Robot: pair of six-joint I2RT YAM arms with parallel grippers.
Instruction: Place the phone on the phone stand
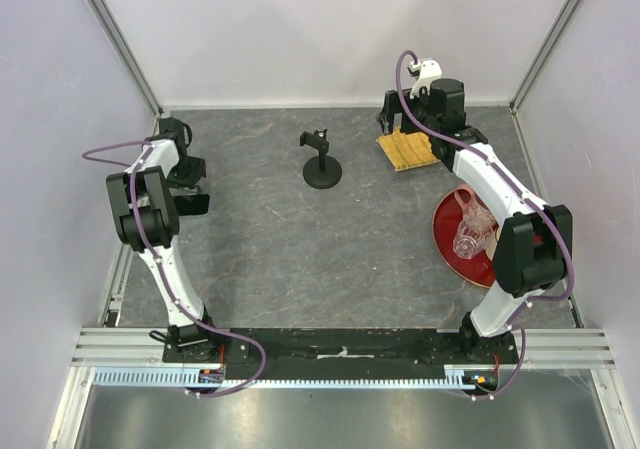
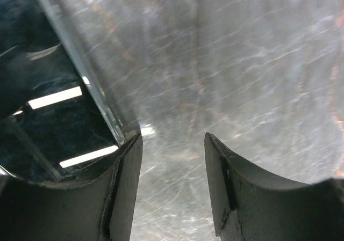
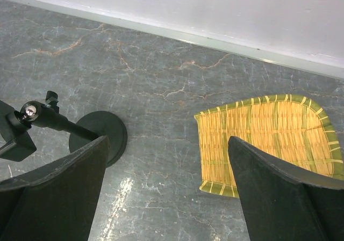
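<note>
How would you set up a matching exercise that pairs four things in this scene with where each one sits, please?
Things:
1. phone stand
2. woven mat
3. red plate
4. phone

Places:
A. right side, with a clear object lying on it
B. far left of the scene
C. middle of the table, toward the back
D. back right, close to the wall

Pairs: 1-C, 2-D, 3-A, 4-B
</note>
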